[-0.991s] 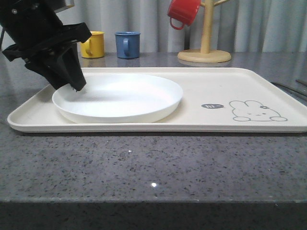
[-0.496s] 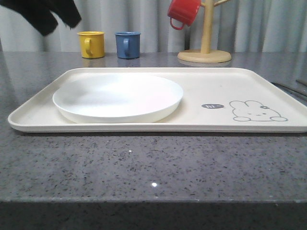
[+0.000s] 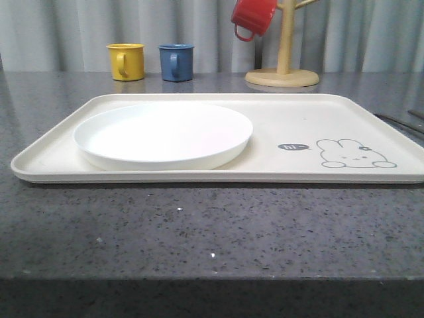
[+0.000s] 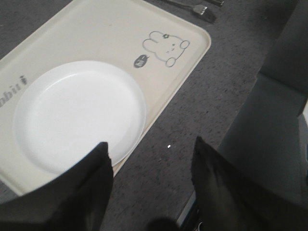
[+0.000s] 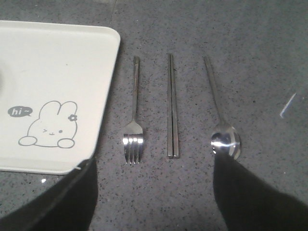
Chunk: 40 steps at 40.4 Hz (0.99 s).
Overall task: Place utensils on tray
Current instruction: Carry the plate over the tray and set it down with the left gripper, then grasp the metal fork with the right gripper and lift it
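Three silver utensils lie side by side on the grey counter, just right of the tray (image 5: 53,67): a fork (image 5: 133,139), a pair of chopsticks (image 5: 172,110) and a spoon (image 5: 225,142). My right gripper (image 5: 154,163) hovers open above them, its fingers straddling the fork and chopsticks, holding nothing. The cream tray (image 3: 298,119) with its rabbit drawing carries a round white plate (image 3: 162,136) on its left half. My left gripper (image 4: 150,143) is open and empty, high over the counter beside the tray (image 4: 96,29) and plate (image 4: 77,115). The fork's head (image 4: 202,8) shows beyond the tray's far corner.
Behind the tray stand a yellow mug (image 3: 127,61) and a blue mug (image 3: 176,62). A wooden mug tree (image 3: 283,66) holds a red mug (image 3: 254,16). A curtain closes the back. Bare counter runs along the front.
My left arm lifted off the plate's left rim, rose up and to the left, and has left the front view. Plate and tray stayed put.
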Motion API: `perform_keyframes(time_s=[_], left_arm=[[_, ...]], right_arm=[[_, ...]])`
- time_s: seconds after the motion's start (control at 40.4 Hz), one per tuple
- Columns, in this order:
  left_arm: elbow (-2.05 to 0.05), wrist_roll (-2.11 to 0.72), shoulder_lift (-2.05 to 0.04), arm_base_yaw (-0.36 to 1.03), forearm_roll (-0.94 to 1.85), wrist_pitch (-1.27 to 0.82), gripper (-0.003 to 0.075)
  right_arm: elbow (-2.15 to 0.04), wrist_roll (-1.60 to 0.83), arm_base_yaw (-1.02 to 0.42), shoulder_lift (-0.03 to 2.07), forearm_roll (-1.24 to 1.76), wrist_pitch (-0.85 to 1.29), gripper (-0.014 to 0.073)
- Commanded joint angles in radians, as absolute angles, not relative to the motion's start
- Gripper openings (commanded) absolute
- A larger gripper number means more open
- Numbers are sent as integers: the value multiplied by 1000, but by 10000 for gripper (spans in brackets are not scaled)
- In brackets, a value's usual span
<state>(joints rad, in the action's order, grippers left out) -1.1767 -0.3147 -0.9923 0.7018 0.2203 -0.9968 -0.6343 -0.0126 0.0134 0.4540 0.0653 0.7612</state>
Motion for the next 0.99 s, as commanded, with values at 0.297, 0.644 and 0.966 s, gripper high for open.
perform_keyframes(time_s=[0.297, 0.644, 0.966], left_arm=[[-1034, -100, -703, 711, 0, -943, 369], [-1028, -100, -681, 711, 0, -943, 368], [-1028, -100, -681, 711, 0, -943, 369]], right_arm=[[-659, -17, 17, 469, 65, 690, 530], [-725, -18, 14, 510, 103, 738, 529], [-960, -18, -65, 842, 101, 1004, 529]])
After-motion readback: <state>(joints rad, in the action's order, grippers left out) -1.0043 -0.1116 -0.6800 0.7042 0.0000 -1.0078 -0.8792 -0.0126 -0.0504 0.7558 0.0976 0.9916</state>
